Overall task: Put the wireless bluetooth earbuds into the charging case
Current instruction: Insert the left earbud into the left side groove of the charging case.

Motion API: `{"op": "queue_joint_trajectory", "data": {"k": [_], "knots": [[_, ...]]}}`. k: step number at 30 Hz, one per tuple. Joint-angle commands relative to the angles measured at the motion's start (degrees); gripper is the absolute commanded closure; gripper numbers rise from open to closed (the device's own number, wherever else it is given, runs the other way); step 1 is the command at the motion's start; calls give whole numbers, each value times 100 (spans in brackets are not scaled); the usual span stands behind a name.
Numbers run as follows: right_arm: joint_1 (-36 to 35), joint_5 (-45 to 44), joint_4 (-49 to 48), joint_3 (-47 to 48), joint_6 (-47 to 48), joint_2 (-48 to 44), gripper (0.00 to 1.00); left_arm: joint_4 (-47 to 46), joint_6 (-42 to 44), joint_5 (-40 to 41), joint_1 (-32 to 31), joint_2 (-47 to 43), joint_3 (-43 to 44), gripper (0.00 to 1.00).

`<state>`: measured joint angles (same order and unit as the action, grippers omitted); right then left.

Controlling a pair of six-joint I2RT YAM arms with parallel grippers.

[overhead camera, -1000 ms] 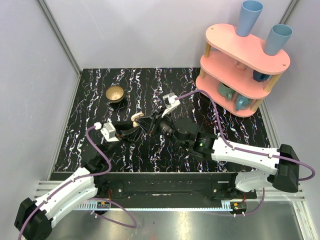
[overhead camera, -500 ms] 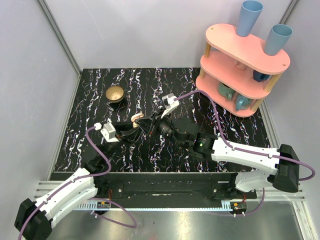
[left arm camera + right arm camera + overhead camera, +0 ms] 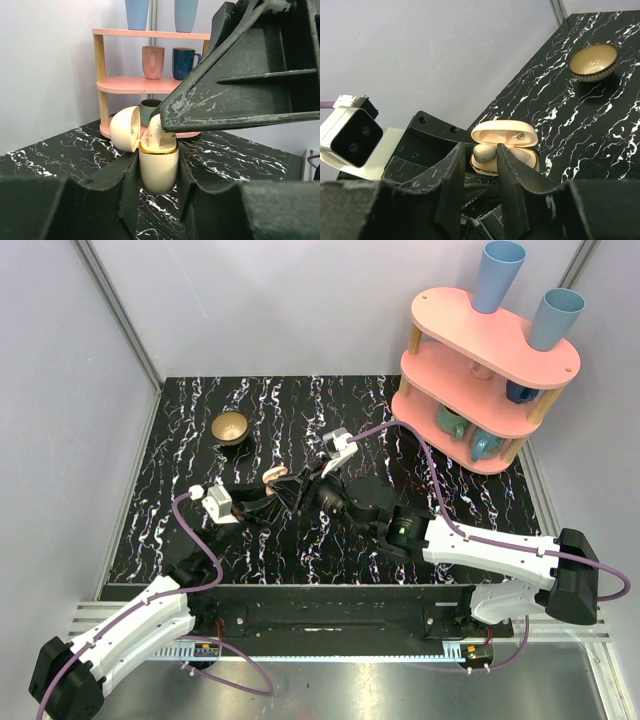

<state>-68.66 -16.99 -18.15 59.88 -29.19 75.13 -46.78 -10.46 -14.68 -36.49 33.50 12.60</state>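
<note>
Cream charging case (image 3: 158,162) stands upright with its lid open, clamped in your left gripper (image 3: 158,176) so the sockets face up. Your right gripper (image 3: 480,161) pinches one earbud (image 3: 483,153) at its mouth, ready for seating.

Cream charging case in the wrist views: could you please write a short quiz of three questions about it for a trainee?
1. True or false: the lid of the cream, gold-rimmed plastic charging case is shut.
2. Fill in: the right gripper holds a small glossy cream ____ at the case's top.
3. What grips the case's body? A. right gripper B. left gripper C. nothing
Key: 1 false; 2 earbud; 3 B.
</note>
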Motion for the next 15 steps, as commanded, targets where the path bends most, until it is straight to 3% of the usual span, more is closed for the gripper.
{"op": "queue_joint_trajectory", "data": {"k": [1, 15], "knots": [[-42, -181, -241, 103, 133, -16, 59, -498, 53, 44, -7, -27, 76, 100], [-33, 56, -496, 33, 220, -174, 52, -516, 26, 53, 2, -10, 50, 100]]}}
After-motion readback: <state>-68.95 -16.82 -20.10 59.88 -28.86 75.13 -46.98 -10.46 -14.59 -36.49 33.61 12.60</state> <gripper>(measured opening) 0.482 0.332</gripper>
